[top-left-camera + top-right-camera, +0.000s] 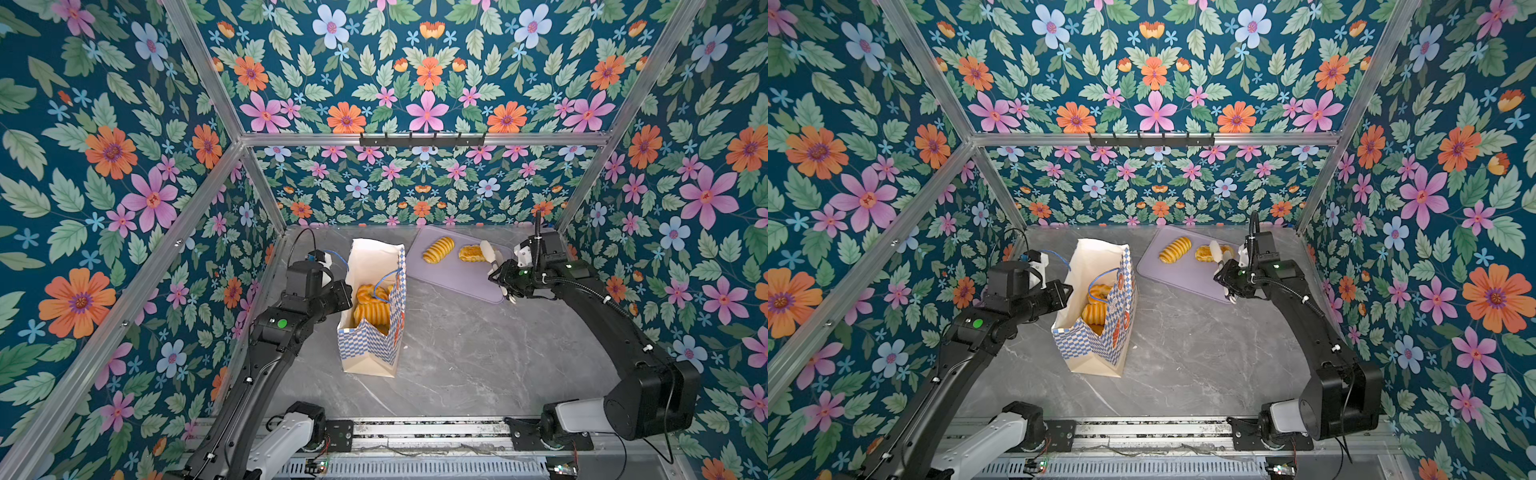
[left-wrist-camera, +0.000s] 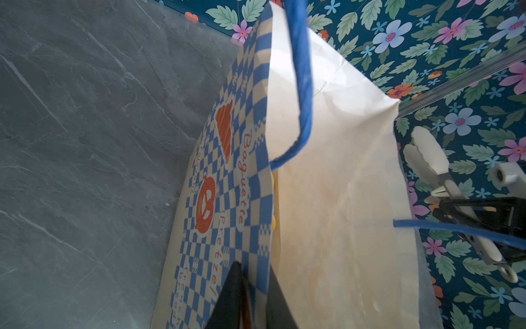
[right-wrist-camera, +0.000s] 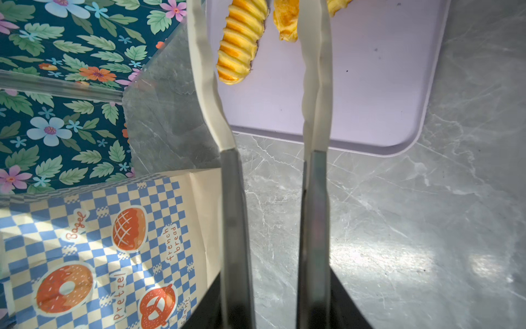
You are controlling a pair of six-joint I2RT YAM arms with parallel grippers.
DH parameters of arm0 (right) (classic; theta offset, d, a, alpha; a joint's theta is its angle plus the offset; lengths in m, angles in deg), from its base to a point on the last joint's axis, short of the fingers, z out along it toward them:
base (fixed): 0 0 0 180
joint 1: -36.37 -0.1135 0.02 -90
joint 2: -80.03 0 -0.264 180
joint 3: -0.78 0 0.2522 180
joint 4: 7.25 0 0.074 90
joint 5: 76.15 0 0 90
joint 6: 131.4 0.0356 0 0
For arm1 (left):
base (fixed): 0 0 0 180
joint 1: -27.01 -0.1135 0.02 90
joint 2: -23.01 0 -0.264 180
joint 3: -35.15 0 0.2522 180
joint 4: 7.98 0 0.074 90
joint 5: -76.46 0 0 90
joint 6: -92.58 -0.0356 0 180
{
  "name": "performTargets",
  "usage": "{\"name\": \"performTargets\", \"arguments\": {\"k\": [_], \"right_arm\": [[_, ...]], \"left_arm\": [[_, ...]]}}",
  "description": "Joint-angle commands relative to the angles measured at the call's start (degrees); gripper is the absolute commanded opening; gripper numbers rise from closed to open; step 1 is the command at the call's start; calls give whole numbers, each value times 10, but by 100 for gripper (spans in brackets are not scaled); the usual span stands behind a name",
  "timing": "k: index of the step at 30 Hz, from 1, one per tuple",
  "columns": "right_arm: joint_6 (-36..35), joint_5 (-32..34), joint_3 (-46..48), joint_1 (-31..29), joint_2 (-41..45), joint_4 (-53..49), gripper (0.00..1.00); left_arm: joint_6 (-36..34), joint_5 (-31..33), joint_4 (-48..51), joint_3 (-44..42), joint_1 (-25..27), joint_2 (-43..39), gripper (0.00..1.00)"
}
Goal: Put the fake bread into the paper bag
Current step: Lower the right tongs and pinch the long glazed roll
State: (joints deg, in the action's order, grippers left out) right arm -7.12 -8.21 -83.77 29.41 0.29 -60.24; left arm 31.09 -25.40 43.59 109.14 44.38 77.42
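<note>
1. We see the paper bag (image 1: 370, 349) standing open on the grey worktop (image 1: 478, 353). Several pieces of fake bread (image 1: 370, 309) are already inside it.
2. The left end effector (image 2: 253, 284) is pinched together on one checkered wall of the bag at its rim, which looks to hold the mouth open.
3. The right end effector (image 1: 503, 277) is clamped on a pair of tongs (image 3: 316, 85). Their cream tips stand apart over the lilac tray (image 1: 457, 278).
4. Two pastries lie on the tray: a ridged pastry (image 1: 437, 249) and, just beside it, a braided pastry (image 1: 471, 252) with a tong tip right over it.
5. We judge the step in hand to be picking up the next pastry. The tongs need to straddle one piece, squeeze it, lift it and carry it across to the bag.
6. A blue cord handle (image 1: 384, 282) droops across the bag's mouth and could catch the tongs. The bread already inside also leaves less room.
</note>
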Motion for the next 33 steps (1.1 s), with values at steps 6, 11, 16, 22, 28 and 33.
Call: {"name": "performTargets", "arguments": {"k": [6, 11, 16, 22, 28, 33], "right_arm": [[38, -93, 30, 69, -36, 82, 42], [59, -125, 34, 93, -74, 118, 42], [73, -137, 22, 98, -117, 141, 42], [90, -141, 12, 97, -157, 163, 42], [97, -144, 5, 97, -195, 179, 42], [98, -150, 0, 98, -213, 184, 44]], "left_arm": [[1, -4, -5, 0, 0, 3, 16], [2, -4, -5, -3, 0, 1, 16], [3, -3, -5, -4, 0, -1, 16], [4, -1, -4, -5, 0, -2, 16], [3, 0, -1, -5, 0, 0, 16], [6, 3, 0, -9, 0, -7, 16]]}}
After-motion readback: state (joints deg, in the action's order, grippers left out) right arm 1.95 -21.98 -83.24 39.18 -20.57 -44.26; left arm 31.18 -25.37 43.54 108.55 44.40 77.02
